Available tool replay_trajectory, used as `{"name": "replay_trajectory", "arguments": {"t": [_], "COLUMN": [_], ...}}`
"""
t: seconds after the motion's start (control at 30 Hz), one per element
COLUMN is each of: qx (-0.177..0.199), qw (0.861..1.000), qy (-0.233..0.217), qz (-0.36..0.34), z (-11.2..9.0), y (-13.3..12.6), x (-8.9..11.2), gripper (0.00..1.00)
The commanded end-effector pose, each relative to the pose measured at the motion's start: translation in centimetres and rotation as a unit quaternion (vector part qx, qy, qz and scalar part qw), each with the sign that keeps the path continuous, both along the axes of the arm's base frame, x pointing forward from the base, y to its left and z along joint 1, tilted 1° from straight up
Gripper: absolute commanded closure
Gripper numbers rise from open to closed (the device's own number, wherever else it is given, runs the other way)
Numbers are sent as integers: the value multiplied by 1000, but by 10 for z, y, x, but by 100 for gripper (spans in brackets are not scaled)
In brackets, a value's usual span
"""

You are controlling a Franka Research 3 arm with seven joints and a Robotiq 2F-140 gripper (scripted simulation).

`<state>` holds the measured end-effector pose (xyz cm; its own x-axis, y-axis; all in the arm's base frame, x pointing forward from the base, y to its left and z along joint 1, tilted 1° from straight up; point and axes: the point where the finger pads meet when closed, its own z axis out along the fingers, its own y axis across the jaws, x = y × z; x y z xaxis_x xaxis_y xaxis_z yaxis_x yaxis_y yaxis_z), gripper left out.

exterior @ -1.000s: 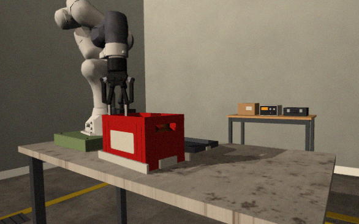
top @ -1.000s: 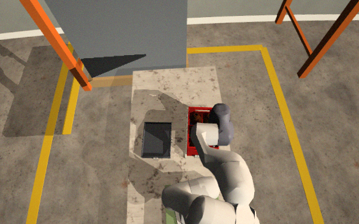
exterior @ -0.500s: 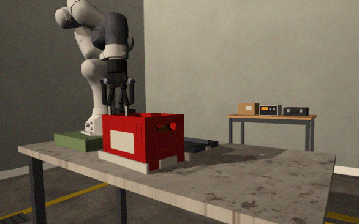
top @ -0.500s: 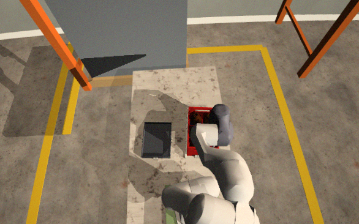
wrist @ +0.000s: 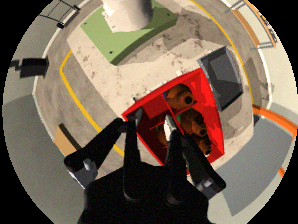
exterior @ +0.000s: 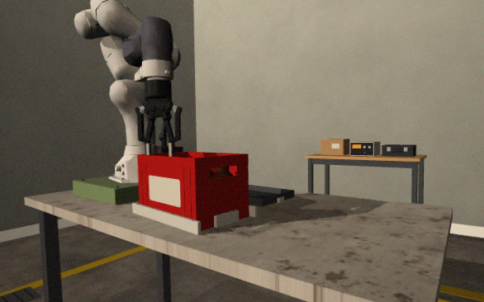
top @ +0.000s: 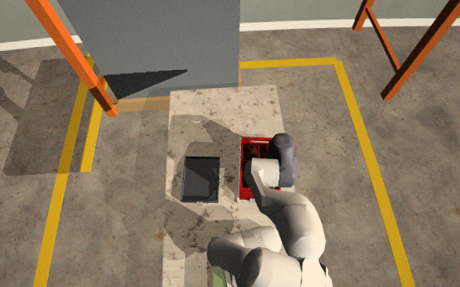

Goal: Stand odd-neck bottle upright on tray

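The brown bottles [wrist: 181, 99] stand upright in the red crate [exterior: 205, 181], their long axes vertical and their round open mouths facing straight up, as the wrist view shows from above. From these views the one with the odd neck cannot be picked out. The bottles look glossy and amber-brown, with round shoulders narrowing to short necks; through the crate's handle slot in the exterior view a patch of the same brown shows.

The crate is a boxy, matt red plastic container with inner dividers, a pale rectangular label panel on one side and cut-out handles. It rests between low pale strips [exterior: 168, 218] on the table [exterior: 345, 239], whose top is worn, speckled and light-coloured with a wooden edge.

The tray [top: 200, 179] is a shallow, dark grey rectangle with a raised rim, lying flat on the table just beside the crate.

The gripper [exterior: 160, 152] hangs vertically over the near end of the crate, its light grey fingertips dipping just past the rim. The jaws are partly open and nothing is caught between them. The arm stands on a green base plate [exterior: 93, 191].
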<state>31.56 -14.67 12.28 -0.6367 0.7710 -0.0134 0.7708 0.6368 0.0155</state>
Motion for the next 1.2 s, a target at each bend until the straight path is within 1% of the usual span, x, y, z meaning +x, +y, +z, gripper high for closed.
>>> {"name": "replay_trajectory", "arguments": {"t": [0.0, 0.77, 0.8, 1.17], "qx": [-1, -1, -1, -1], "qw": [1000, 1000, 1000, 1000], "qy": [0, 0, 0, 0], "qz": [2, 2, 2, 2], "z": [-1, -1, -1, -1], "y": [0, 0, 0, 0], "x": [0, 0, 0, 0], "gripper": [56, 56, 90, 90]}}
